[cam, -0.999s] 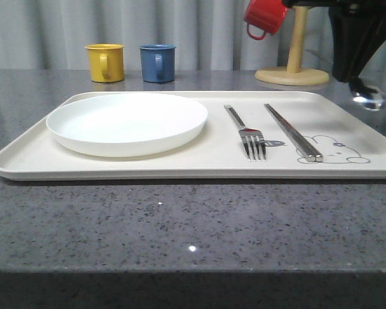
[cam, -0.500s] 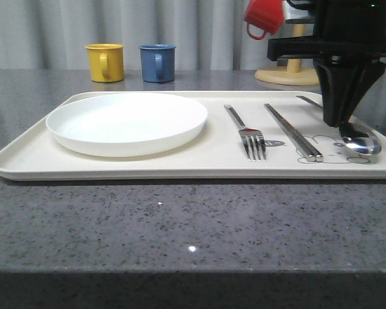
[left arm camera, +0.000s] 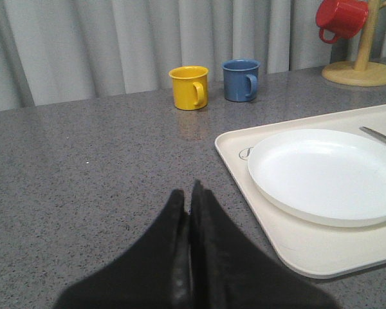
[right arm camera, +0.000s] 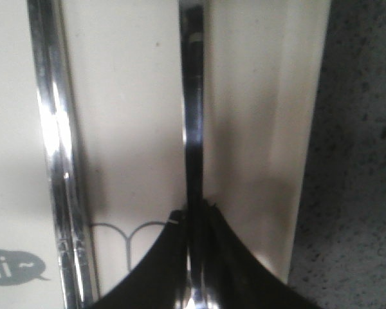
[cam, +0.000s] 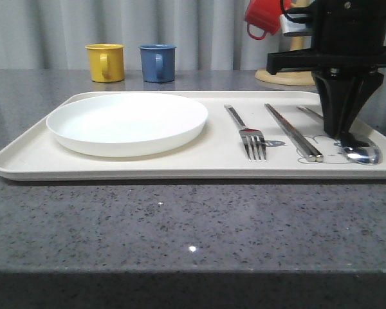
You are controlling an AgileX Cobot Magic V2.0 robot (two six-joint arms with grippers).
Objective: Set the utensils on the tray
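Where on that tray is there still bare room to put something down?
Bare strip between the plate and the fork, plus the tray margin in front of the plate. Crowded on the right: chopsticks, spoon and right gripper sit close together.

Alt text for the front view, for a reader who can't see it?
Right gripper holds a spoon down on a cream tray, beside chopsticks, a fork and a white plate. Yellow and blue mugs stand behind.

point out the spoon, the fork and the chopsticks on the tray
spoon (cam: pixel 362 154), front view, on its bowl
fork (cam: pixel 254 147), front view, on its tines
chopsticks (cam: pixel 293 132), front view, midway along the pair
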